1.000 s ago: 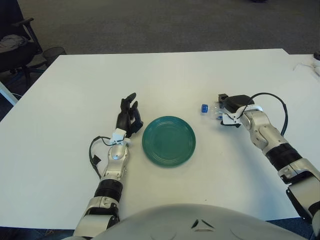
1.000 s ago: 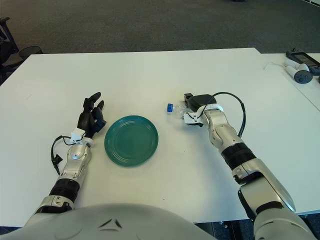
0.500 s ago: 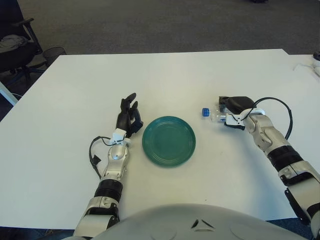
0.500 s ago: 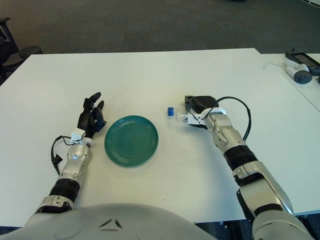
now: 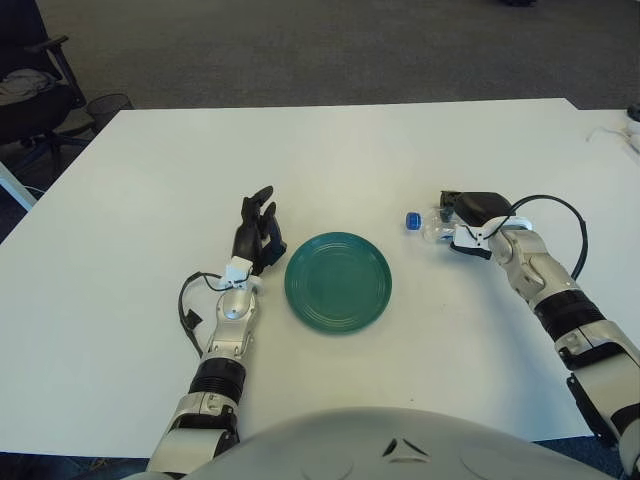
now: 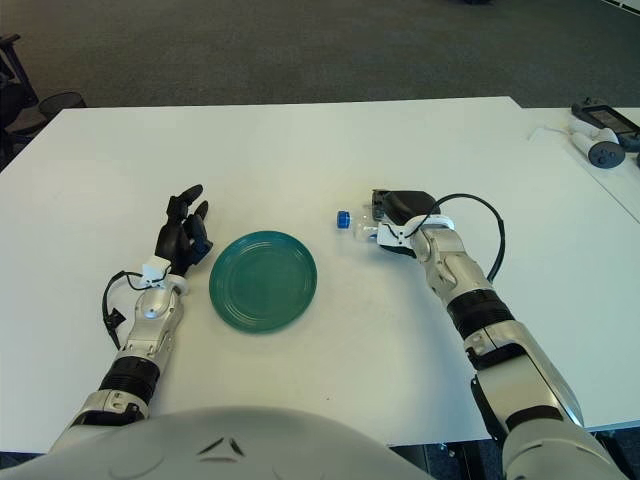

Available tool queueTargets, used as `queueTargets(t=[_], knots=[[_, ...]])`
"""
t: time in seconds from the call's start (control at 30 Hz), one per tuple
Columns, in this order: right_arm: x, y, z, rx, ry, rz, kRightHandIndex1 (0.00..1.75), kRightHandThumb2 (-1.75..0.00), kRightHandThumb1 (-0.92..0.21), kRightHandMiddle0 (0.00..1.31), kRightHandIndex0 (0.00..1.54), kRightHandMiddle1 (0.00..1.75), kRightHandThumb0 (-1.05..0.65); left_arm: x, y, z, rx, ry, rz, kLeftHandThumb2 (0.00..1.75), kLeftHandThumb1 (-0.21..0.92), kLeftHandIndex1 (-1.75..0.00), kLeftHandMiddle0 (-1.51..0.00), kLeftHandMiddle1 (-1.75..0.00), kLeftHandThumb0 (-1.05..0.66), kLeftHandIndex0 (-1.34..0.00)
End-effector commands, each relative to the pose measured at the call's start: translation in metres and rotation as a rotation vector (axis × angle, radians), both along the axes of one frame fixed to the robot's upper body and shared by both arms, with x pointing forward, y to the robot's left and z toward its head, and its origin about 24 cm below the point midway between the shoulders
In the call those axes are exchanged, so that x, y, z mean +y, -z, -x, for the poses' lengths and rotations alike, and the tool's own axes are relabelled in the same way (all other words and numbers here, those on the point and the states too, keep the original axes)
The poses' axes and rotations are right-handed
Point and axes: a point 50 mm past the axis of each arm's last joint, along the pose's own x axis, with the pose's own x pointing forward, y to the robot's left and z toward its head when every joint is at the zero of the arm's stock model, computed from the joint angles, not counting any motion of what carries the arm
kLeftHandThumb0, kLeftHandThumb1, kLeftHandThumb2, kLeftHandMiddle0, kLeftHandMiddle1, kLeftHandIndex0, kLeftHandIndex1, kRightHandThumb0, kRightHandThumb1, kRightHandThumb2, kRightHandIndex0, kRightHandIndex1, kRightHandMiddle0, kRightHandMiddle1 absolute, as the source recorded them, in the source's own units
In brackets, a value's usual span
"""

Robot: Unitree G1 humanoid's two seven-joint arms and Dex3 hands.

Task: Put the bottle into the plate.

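Note:
A round teal plate lies on the white table in front of me. To its right a small clear bottle with a blue cap lies sideways, cap pointing left toward the plate. My right hand is wrapped around the bottle's body, just right of the plate. My left hand shows beside the plate's left edge, dark fingers spread and holding nothing.
A black office chair stands beyond the table's far left corner. A grey device with a white cable lies on the neighbouring table at the far right. A black cable loops from my right wrist.
My right hand with the bottle has shifted slightly right. The left hand and plate have not moved.

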Motion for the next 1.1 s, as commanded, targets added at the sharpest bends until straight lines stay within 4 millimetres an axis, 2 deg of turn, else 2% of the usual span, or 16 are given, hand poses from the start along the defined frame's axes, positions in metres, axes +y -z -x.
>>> queueTargets(t=[0.0, 0.17, 0.27, 0.37, 0.43, 0.63, 0.77, 0.93, 1.07], knots=[[-0.004, 0.035, 0.022, 0.204, 0.051, -0.028, 1.72, -1.67, 0.0, 0.62, 0.85, 1.75, 0.0, 0.001, 0.032, 0.022, 0.164, -0.011, 0.005, 0.92, 0.92, -0.87, -0.42, -0.01, -0.85, 0.0], [-0.003, 0.014, 0.009, 0.14, 0.06, -0.065, 1.71, -1.66, -0.01, 0.61, 0.85, 1.75, 0.0, 0.001, 0.032, 0.022, 0.163, -0.009, 0.003, 0.92, 0.92, -0.87, -0.42, -0.01, -0.85, 0.0], [0.002, -0.013, -0.004, 0.045, 0.068, -0.125, 1.71, -1.65, -0.02, 0.61, 0.85, 1.75, 0.0, 0.002, 0.032, 0.021, 0.164, -0.007, 0.003, 0.92, 0.92, -0.86, -0.42, -0.01, -0.85, 0.0], [0.008, -0.033, -0.008, -0.034, 0.068, -0.187, 1.71, -1.65, -0.02, 0.6, 0.85, 1.75, 0.0, 0.002, 0.032, 0.021, 0.168, -0.008, 0.003, 0.92, 0.92, -0.87, -0.42, -0.01, -0.85, 0.0], [0.019, -0.057, -0.006, -0.104, 0.051, -0.249, 1.7, -1.64, -0.03, 0.6, 0.85, 1.75, 0.0, 0.002, 0.032, 0.02, 0.17, -0.01, 0.003, 0.92, 0.92, -0.88, -0.43, -0.02, -0.85, 0.0], [0.053, -0.098, 0.021, -0.262, -0.066, -0.457, 1.65, -1.62, -0.02, 0.6, 0.87, 1.75, 0.0, 0.003, 0.031, 0.02, 0.16, -0.011, -0.008, 0.92, 0.92, -0.88, -0.43, -0.01, -0.85, 0.0], [0.074, -0.12, 0.041, -0.326, -0.161, -0.518, 1.62, -1.62, -0.02, 0.6, 0.88, 1.75, 0.0, 0.003, 0.031, 0.02, 0.159, -0.01, -0.013, 0.92, 0.92, -0.88, -0.43, -0.01, -0.85, 0.0], [0.094, -0.138, 0.056, -0.395, -0.304, -0.565, 1.61, -1.62, -0.02, 0.6, 0.89, 1.75, 0.0, 0.004, 0.031, 0.02, 0.16, -0.006, -0.011, 0.93, 0.92, -0.86, -0.42, -0.01, -0.85, 0.0], [0.104, -0.143, 0.069, -0.384, -0.389, -0.612, 1.64, -1.58, -0.06, 0.57, 0.85, 1.75, 0.0, 0.004, 0.031, 0.02, 0.163, -0.006, -0.011, 0.93, 0.92, -0.85, -0.42, -0.01, -0.85, 0.0]])
